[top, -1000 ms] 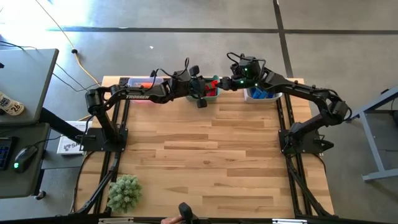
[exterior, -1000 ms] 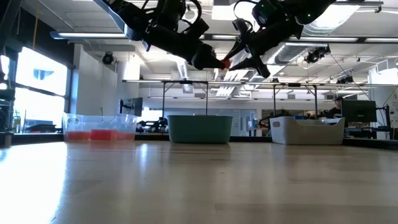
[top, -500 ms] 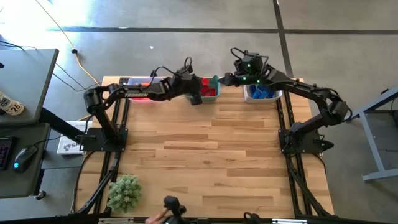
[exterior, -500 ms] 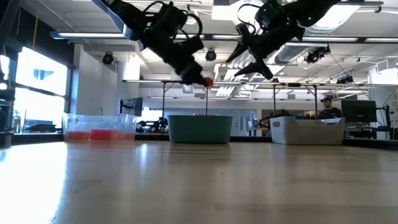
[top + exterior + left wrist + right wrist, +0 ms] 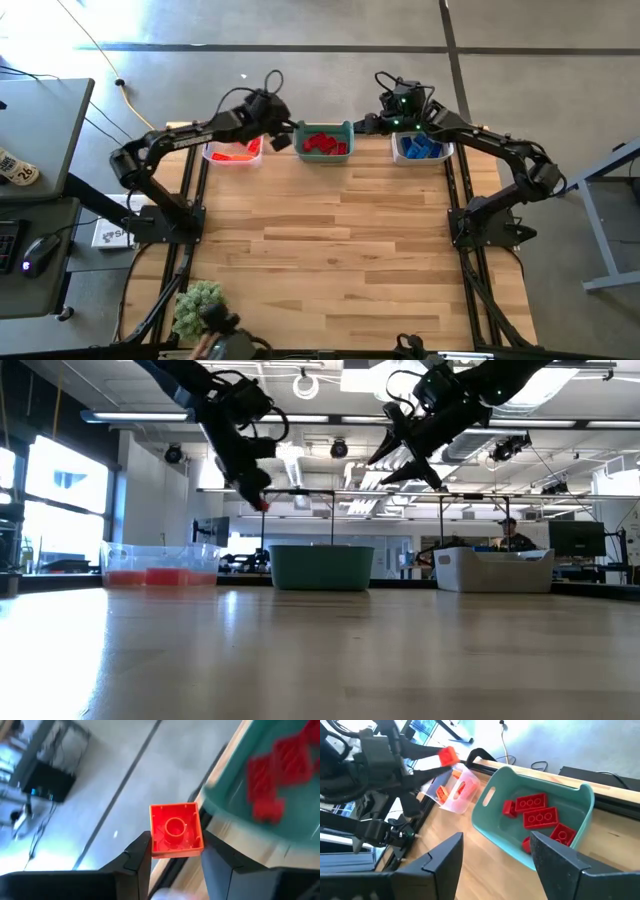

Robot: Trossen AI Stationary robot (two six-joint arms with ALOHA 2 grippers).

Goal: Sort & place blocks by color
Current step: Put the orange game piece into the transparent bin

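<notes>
My left gripper (image 5: 283,141) hangs in the air over the gap between the clear bin (image 5: 234,151), which holds orange blocks, and the teal bin (image 5: 325,143), which holds red blocks. It is shut on one orange block (image 5: 176,829), which also shows as the block (image 5: 262,505) in the low view. My right gripper (image 5: 496,840) is open and empty. It hovers at the teal bin's right side (image 5: 363,125), next to the white bin (image 5: 420,150) of blue blocks. My left gripper pinches the orange block by two opposite side walls (image 5: 155,840) between its two fingers. The fingers slant down from the table's left. The block is lifted clear, with its hollow underside toward the wrist camera.
The three bins stand in a row along the table's far edge. A fuzzy green plant (image 5: 200,308) sits at the near left corner. The wide wooden tabletop (image 5: 330,250) lies between. A person (image 5: 510,532) is in the room far behind the table.
My left gripper, still shut on the orange block, has moved from beside the right gripper over the teal bin toward the table's left and somewhat down, ending near the clear bin. My right gripper has drawn back slightly toward the white bin.
</notes>
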